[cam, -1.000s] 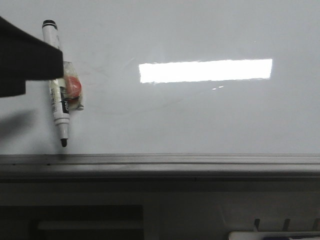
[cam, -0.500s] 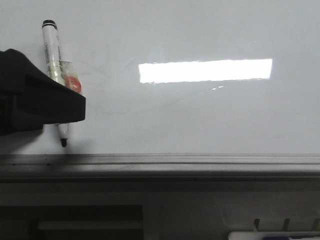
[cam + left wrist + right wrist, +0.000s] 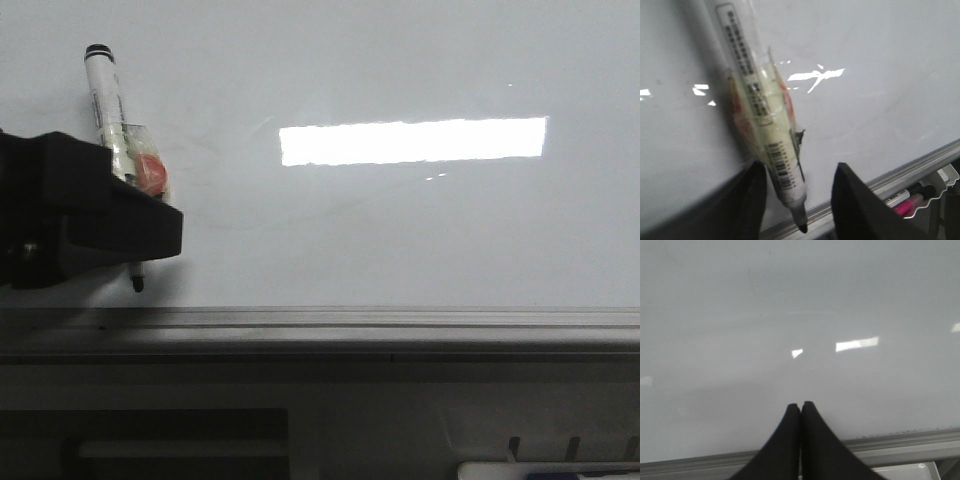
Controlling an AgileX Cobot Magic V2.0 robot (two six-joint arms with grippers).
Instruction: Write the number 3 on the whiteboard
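Left fingers [image 3: 755,200] spread apart in the left wrist view, the marker [image 3: 760,115] lying between them, close against one finger and clear of the other; no grip closed on the barrel. Left gripper [image 3: 797,202] open, then, straddling the lower end of the marker. Marker tip [image 3: 802,228] black and uncapped, pointing toward the grey rail [image 3: 900,172] at the board's lower edge. Clear tape and a red-orange patch wrapped round the mid-barrel, printed label and barcode along the white body.

From the front view, only the dark fingers of the left gripper [image 3: 130,235] visible, covering the lower barrel. Marker [image 3: 102,95] lying flat on the whiteboard [image 3: 400,230], black cap end up and away, tip [image 3: 137,286] poking out beneath the gripper, just short of the rail [image 3: 400,322].

Right fingers [image 3: 790,435] pressed together in the right wrist view, tips touching, nothing between them. Right gripper [image 3: 800,407] hovering above bare board [image 3: 790,315], near its rail [image 3: 900,440]; not in the front view at all.

Number 3 nowhere drawn on the board in any view: only faint grey smudges of old strokes near the marker and left of the bright rectangular reflection [image 3: 412,140].

Seen from the left wrist: 2 more pens [image 3: 910,197], 1 pink, in a tray below the rail. Edge of a white tray [image 3: 550,470] at the lower corner of the front view.
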